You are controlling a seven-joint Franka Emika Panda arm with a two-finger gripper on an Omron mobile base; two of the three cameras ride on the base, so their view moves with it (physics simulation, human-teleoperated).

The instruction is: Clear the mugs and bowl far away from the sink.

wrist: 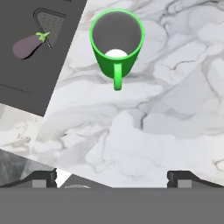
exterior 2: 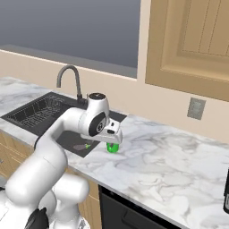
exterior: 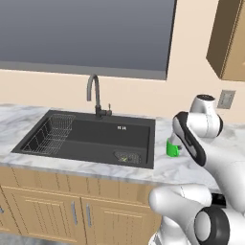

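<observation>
We see a bright green mug (wrist: pixel 117 41) standing upright on the white marbled counter (wrist: pixel 166 118), just to the right of the sink (exterior: pixel 91 136) and apart from its rim. In the hand view we look down into the mug's open mouth, and its handle points toward the camera. The fingers (wrist: pixel 116 178) hang above the counter on the near side of the mug, spread wide, with one dark tip at each lower corner of that view; nothing is held between them, and they touch neither mug nor counter.

The sink is a dark rectangular basin set into the counter, with a wire rack (exterior: pixel 50 134) in its left part and a dark gooseneck faucet (exterior: pixel 95 95) rising from the far edge. A small purple eggplant (wrist: pixel 29 45) lies on the basin floor near the right end, close to the drain.

In the right base view the white arm (exterior 2: pixel 67 129) bends over the sink's right end, and the hand sits above the counter on the near side of the mug, which shows as a green patch under the wrist. A grey wall outlet (exterior 2: pixel 196 108) is on the wall to the right, above the counter.
</observation>
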